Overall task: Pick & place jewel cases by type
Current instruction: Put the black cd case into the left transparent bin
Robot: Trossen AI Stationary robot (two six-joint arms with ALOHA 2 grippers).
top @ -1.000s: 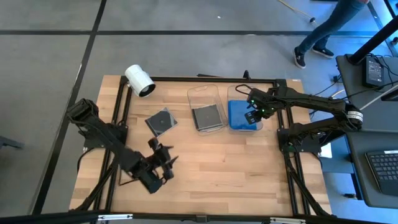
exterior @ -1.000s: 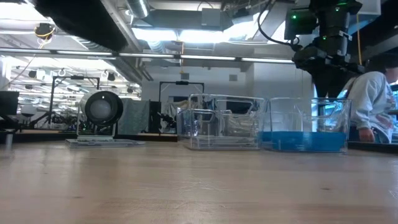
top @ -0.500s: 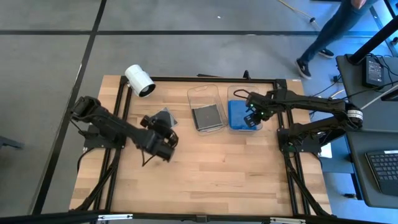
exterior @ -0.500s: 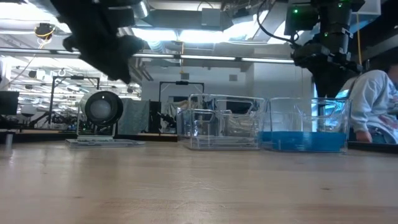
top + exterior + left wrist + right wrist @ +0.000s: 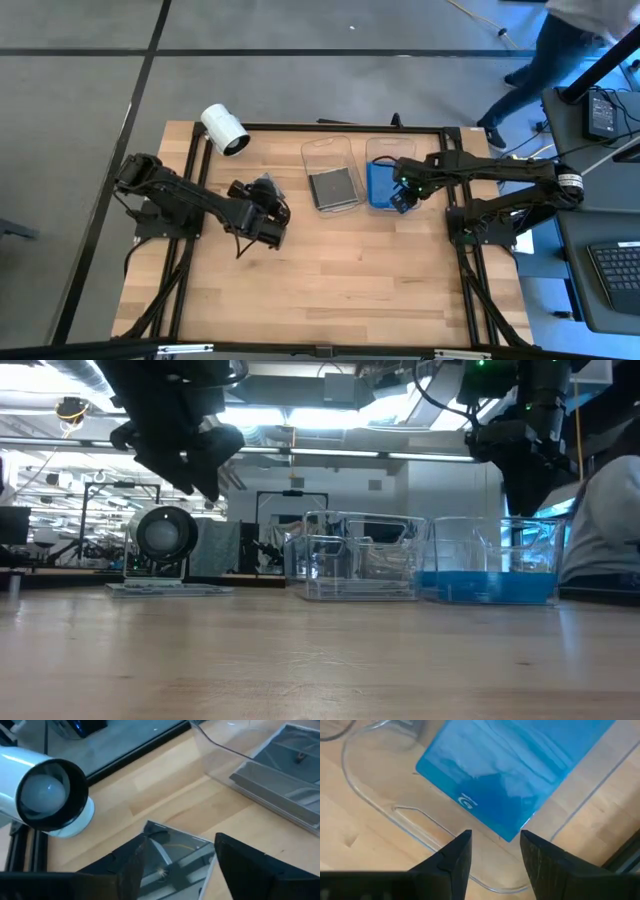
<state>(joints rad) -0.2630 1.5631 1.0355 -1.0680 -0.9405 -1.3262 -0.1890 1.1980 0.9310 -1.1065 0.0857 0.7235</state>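
Note:
A dark jewel case with a disc lies flat on the wood near the white cylinder. My left gripper is open and hovers over it, one finger on each side, well above the table in the low view. A bright blue jewel case lies in the right clear tub. My right gripper is open and hangs above that tub's near end. Another dark case lies in the middle clear tub.
The white cylinder lies at the far left corner. The two clear tubs stand side by side at the far edge. Bare wood fills the table's near half. A person moves beyond the far right corner.
My left arm has swung from the table's near edge toward the far edge and now hovers over the dark jewel case by the cylinder. The person beyond the far right corner has walked on.

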